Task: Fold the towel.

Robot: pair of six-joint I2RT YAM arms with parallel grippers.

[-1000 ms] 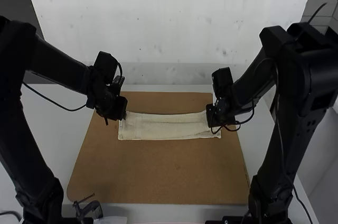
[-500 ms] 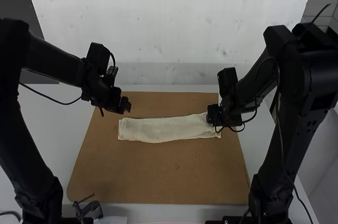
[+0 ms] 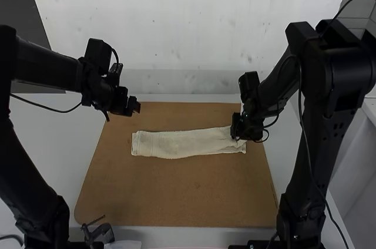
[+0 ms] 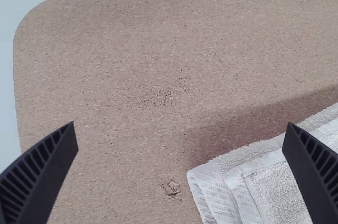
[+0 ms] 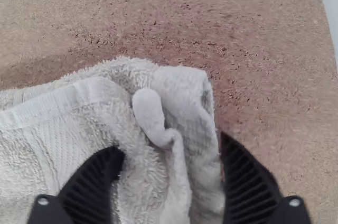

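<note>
because the terry towel (image 3: 182,143) is lying in a long, narrow folded strip across the cork board (image 3: 176,193), you are probably working toward a compact bundle, with a crosswise fold remaining. your left gripper (image 4: 180,123) is hanging near the strip's left end, its fingers wide apart, likely leaving the cloth undisturbed. your right gripper (image 5: 169,145) is sitting over the rumpled right end, fingers apart around a raised ridge, perhaps for freeing or straightening that end.
</note>
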